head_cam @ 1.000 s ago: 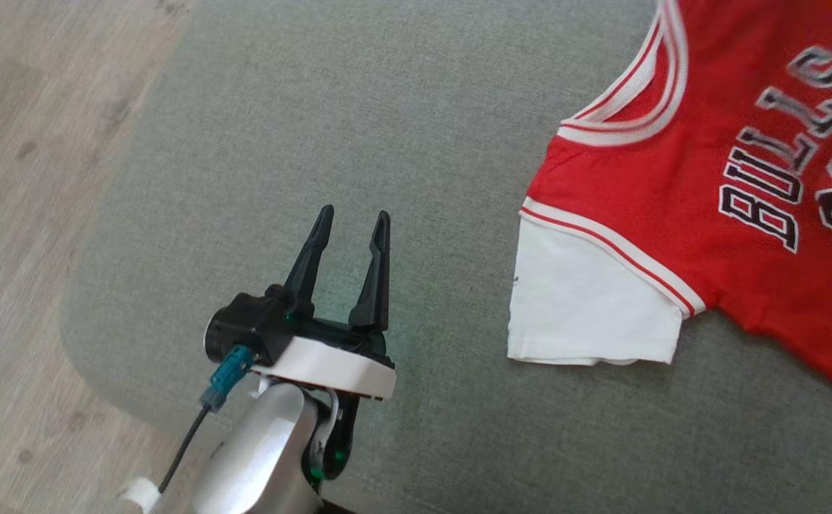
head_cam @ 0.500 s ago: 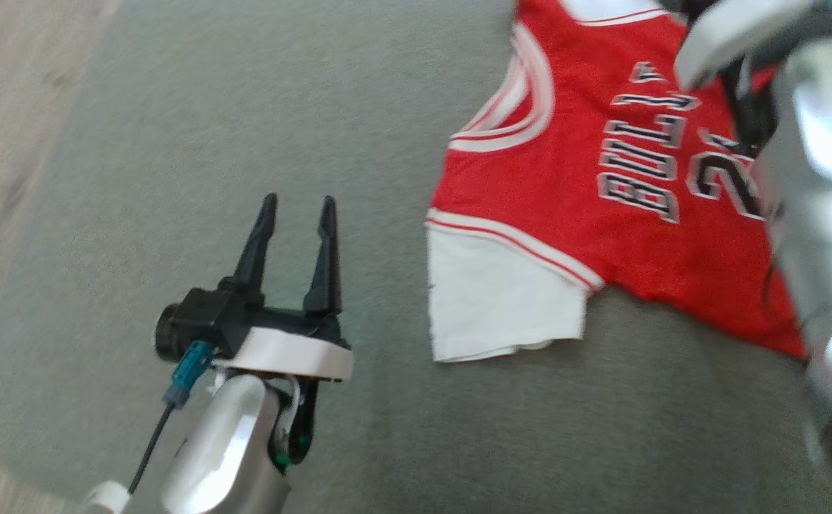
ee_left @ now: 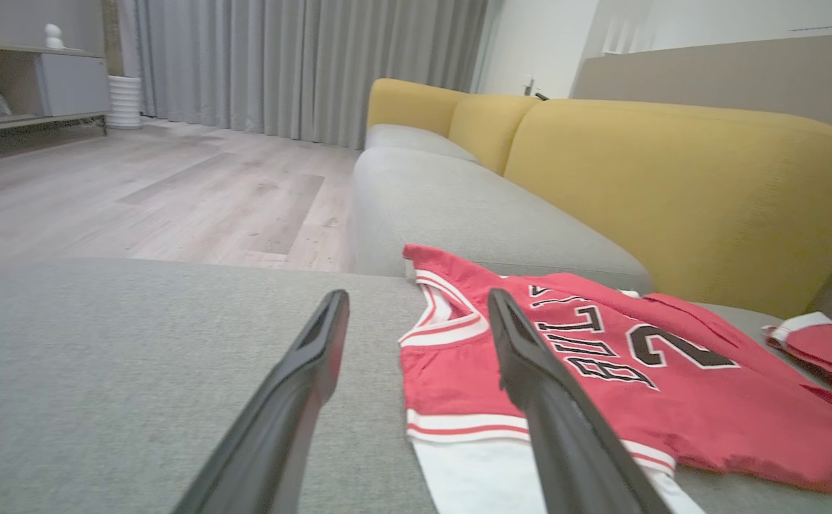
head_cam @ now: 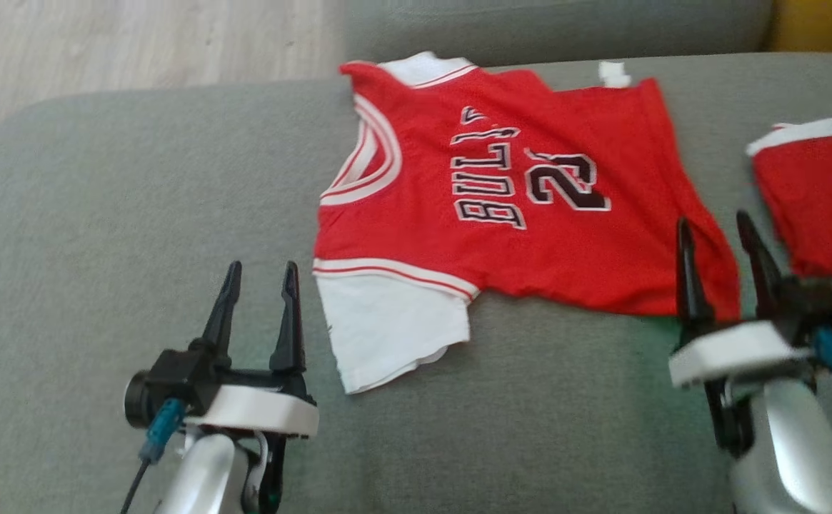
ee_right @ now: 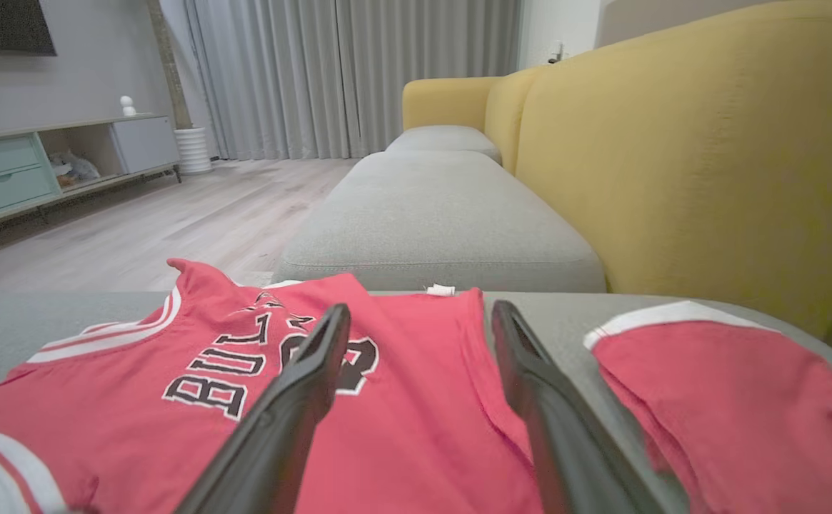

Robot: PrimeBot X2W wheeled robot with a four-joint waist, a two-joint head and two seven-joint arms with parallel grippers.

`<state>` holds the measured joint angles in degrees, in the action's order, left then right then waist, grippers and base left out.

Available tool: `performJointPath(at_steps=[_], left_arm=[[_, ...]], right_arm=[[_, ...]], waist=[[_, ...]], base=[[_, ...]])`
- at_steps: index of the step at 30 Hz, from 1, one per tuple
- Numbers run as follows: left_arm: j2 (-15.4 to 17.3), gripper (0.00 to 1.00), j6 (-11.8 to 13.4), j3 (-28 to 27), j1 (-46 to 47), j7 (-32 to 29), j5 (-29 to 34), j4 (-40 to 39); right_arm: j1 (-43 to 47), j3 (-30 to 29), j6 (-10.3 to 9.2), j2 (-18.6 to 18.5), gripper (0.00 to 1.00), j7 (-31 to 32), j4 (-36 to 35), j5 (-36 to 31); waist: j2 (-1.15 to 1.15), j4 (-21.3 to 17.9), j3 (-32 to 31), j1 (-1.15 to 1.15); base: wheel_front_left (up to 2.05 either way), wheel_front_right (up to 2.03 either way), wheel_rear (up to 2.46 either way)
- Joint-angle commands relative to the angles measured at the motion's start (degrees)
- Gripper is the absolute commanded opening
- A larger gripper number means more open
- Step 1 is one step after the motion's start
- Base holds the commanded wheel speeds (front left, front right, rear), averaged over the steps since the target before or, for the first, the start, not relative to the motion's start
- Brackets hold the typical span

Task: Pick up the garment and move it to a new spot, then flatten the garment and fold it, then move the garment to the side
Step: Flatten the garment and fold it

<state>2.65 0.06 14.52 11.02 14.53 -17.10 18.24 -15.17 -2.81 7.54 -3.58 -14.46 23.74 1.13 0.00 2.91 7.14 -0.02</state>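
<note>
Two sets of jaws are standing parted and empty: the left gripper [head_cam: 262, 268] is hovering at lower left, the right gripper [head_cam: 713, 220] at lower right, apparently flanking the red garment [head_cam: 501, 178], which is lying spread across the frame's centre on the grey sofa seat [head_cam: 137, 214], for a two-ended pickup.

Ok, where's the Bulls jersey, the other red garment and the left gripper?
Bulls jersey [head_cam: 501, 243]: head view, red cloth below the lettering.
other red garment [head_cam: 819, 207]: head view, its red middle.
left gripper [head_cam: 262, 268]: head view, midway between fingertips.
</note>
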Motion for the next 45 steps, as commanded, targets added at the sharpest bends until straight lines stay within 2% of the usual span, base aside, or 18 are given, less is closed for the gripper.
performJointPath(at_steps=[1, 9, 23, 31, 36, 45], left_arm=[[0.4, 1.00, -0.5, -2.1, 0.8, 0.5, 0.6, -1.5], [0.3, 1.00, -1.7, -2.6, -0.8, 0.5, 0.6, -0.1], [0.2, 1.00, -1.2, -0.9, 0.1, 0.5, -0.6, 0.8], [0.2, 1.00, -1.7, 2.5, 1.0, 0.1, -1.3, 8.7], [0.2, 1.00, -2.8, 5.8, 3.0, -3.3, -2.7, 14.3], [0.2, 1.00, -0.3, 7.9, 5.3, -11.5, -3.0, 20.5]], right_arm=[[0.9, 1.1, -0.05, 0.7, 1.00, -0.5, -3.8, 0.2], [9.8, 0.0, -0.05, 0.7, 1.00, -0.5, -9.3, 2.4], [10.0, 1.1, -0.05, 0.7, 1.00, -0.5, -11.0, 3.9], [10.1, 1.5, -0.05, 0.7, 1.00, -0.5, -10.5, 4.0], [9.6, 1.9, -0.05, 0.7, 1.00, -0.5, -10.0, 4.2], [8.8, 1.2, -0.05, 0.7, 1.00, -0.5, -10.0, 4.5]], waist=[[0.00, -1.9, -1.5, 0.02], [0.00, -2.7, -2.3, 0.02], [0.00, -2.3, -2.1, 0.02], [0.00, -1.9, -1.6, 0.02], [0.00, -2.7, -0.3, 0.02], [0.00, -4.3, 1.2, 0.02]], base=[[0.00, 0.00, 0.00], [0.00, 0.00, 0.00], [0.00, 0.00, 0.00], [0.00, 0.00, 0.00], [0.00, 0.00, 0.00], [0.00, 0.00, 0.00]])
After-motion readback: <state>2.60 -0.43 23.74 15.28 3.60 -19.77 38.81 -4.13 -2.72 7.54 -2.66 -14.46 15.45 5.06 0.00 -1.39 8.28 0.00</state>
